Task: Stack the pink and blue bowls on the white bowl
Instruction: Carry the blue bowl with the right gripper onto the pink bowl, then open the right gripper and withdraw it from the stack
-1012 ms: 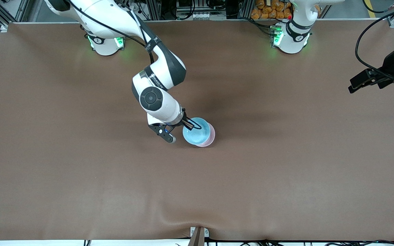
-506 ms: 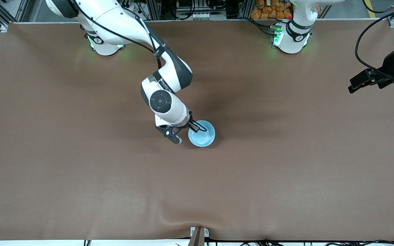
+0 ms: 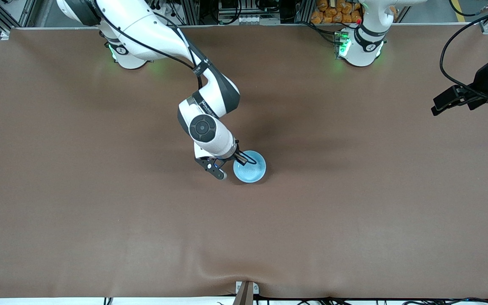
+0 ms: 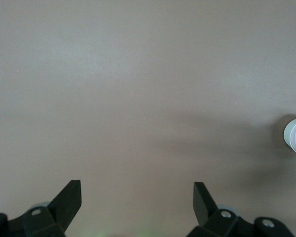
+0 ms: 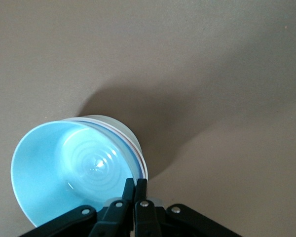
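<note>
Stack: blue bowl [image 3: 249, 167] nested on pink and white bowl [image 5: 119, 127], mid-table.
Right gripper [image 3: 240, 158]: pinching blue rim.
Left gripper [image 4: 137, 203]: spread, waiting over the table's left-arm end.
Advice: release only once seated level, then lift straight up.

the blue bowl [image 3: 250, 167] sits nested in the pink bowl [image 5: 138, 157], itself in the white bowl [image 5: 122, 129]. the stack stands mid-table [image 3: 354, 212], at 5 o'clock from the right arm's base.
</note>
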Robot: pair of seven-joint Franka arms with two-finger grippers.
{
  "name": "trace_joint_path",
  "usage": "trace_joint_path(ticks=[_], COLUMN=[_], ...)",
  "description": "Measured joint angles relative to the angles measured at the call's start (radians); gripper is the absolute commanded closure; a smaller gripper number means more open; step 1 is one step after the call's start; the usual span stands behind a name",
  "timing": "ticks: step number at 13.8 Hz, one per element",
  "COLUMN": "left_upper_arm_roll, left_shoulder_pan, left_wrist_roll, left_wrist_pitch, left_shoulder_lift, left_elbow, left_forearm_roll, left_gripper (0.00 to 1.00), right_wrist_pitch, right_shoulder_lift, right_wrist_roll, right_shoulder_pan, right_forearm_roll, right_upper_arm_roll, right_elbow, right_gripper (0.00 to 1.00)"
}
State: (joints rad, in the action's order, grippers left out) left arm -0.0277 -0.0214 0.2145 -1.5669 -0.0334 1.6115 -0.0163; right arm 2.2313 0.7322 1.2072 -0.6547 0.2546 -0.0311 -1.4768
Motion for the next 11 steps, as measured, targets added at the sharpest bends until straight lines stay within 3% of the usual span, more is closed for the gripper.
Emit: trace_joint_path(ticks=[1,2,7,11], left_upper_arm_roll=[0.000,0.000,0.000,0.000], left_shoulder_pan=[0.000,0.000,0.000,0.000], left_wrist_roll=[0.000,0.000,0.000,-0.001], left_wrist_pitch=[0.000,0.000,0.000,0.000], left_shoulder_lift=[0.000,0.000,0.000,0.000], left_elbow=[0.000,0.000,0.000,0.001], left_forearm_roll=[0.000,0.000,0.000,0.000], left_gripper=[0.00,0.00,0.00,0.00], right_wrist_pitch=[0.001,0.002,-0.011,-0.172], right_shoulder_lift=[0.005,0.008,0.008,0.002], right_wrist_roll=[0.000,0.000,0.000,-0.004], right_shoulder_pan=[0.000,-0.001,-0.001,0.014], right_forearm_roll=[0.000,0.000,-0.002,-0.042], right_upper_arm_roll=[0.000,0.000,0.005,0.063], right_elbow=[0.000,0.000,0.026,0.175], right_gripper=[0.36,0.00,0.00,0.00])
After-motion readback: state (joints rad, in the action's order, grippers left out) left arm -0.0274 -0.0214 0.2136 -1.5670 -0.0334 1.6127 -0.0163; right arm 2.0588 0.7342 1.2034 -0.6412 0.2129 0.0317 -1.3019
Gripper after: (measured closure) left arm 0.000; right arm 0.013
